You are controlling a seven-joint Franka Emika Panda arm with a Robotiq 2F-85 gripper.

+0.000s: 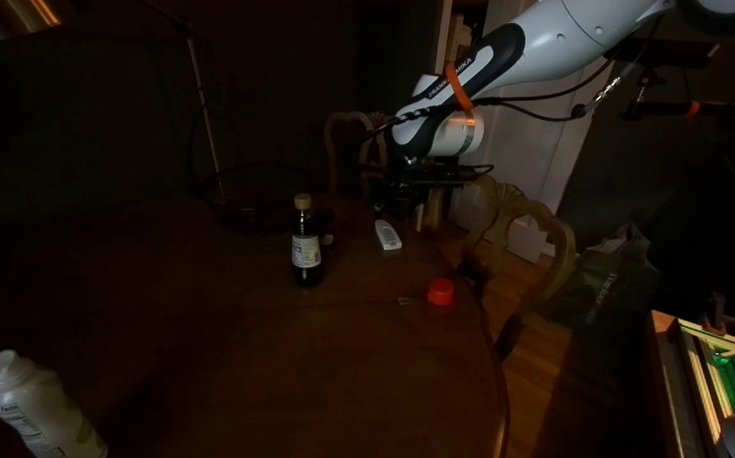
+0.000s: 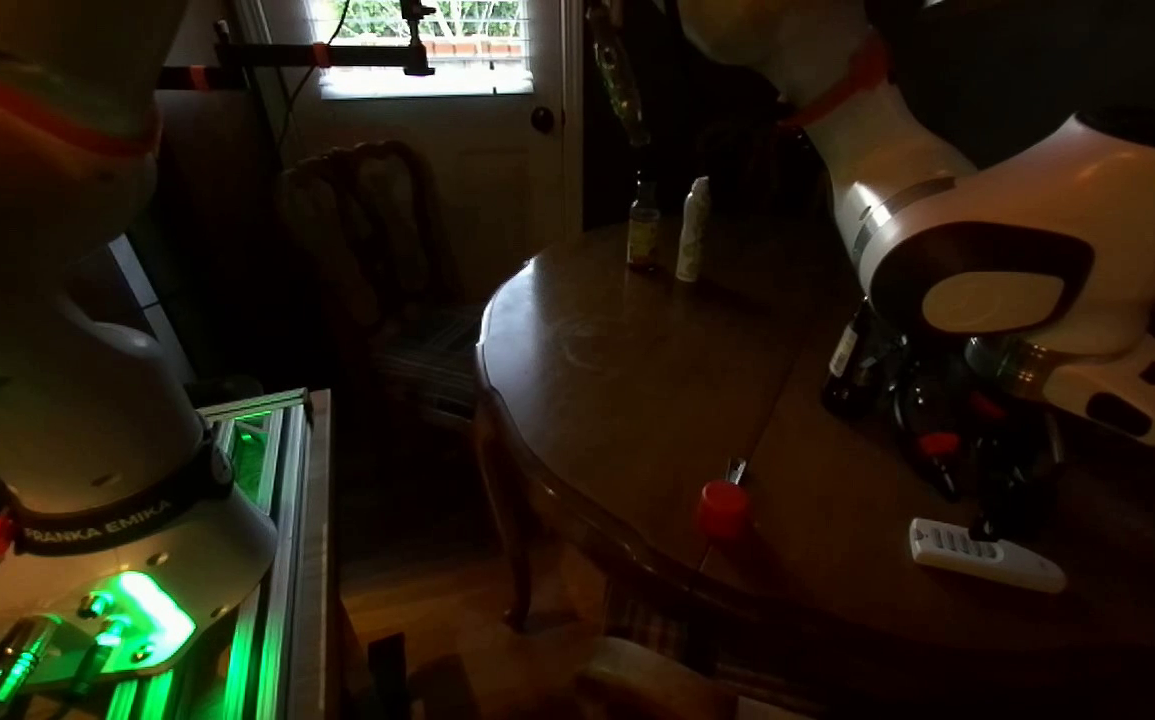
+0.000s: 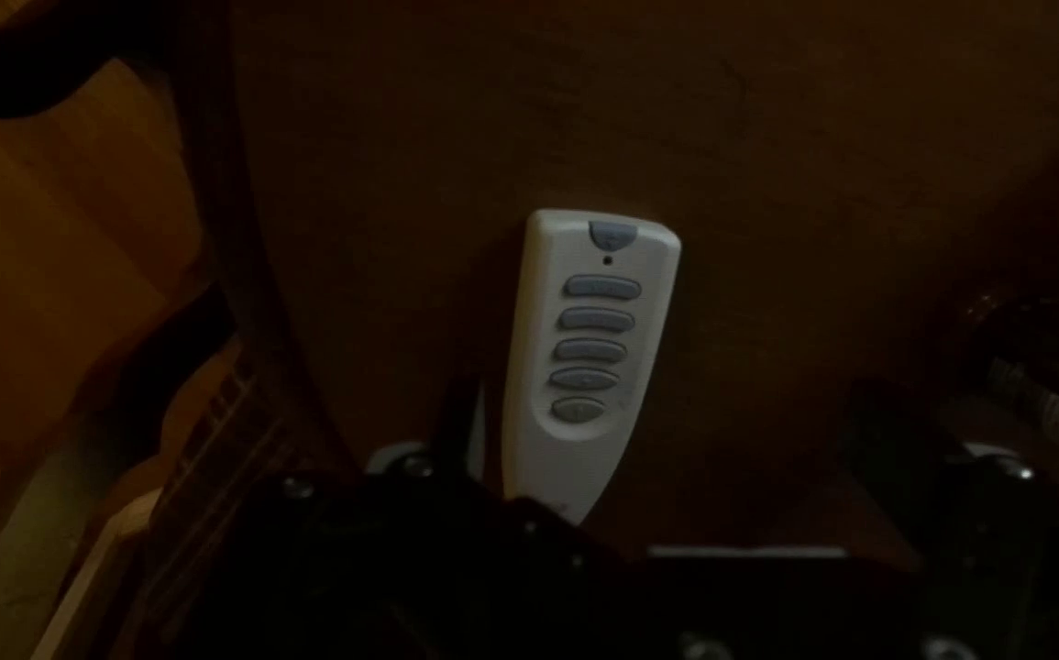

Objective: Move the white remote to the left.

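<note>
The white remote (image 1: 387,235) lies flat on the brown table near its curved edge. In an exterior view (image 2: 987,556) its button rows show, and the gripper's dark fingers overlap its far side. In the wrist view the remote (image 3: 595,357) lies lengthwise with its button face up; its narrow end is hidden behind the gripper. My gripper (image 3: 676,431) is open, with the fingers wide apart. The remote lies between them, close beside the left finger and far from the right one; nothing is gripped. In an exterior view the dark gripper (image 1: 399,202) hangs low behind the remote.
A dark bottle (image 1: 307,257) stands near the remote. A red object (image 1: 440,292) lies near the table edge. A white spray can (image 1: 42,407) stands at the near left. A dark bowl (image 1: 252,197) sits by the lamp. Wooden chairs (image 1: 532,222) stand along the table edge.
</note>
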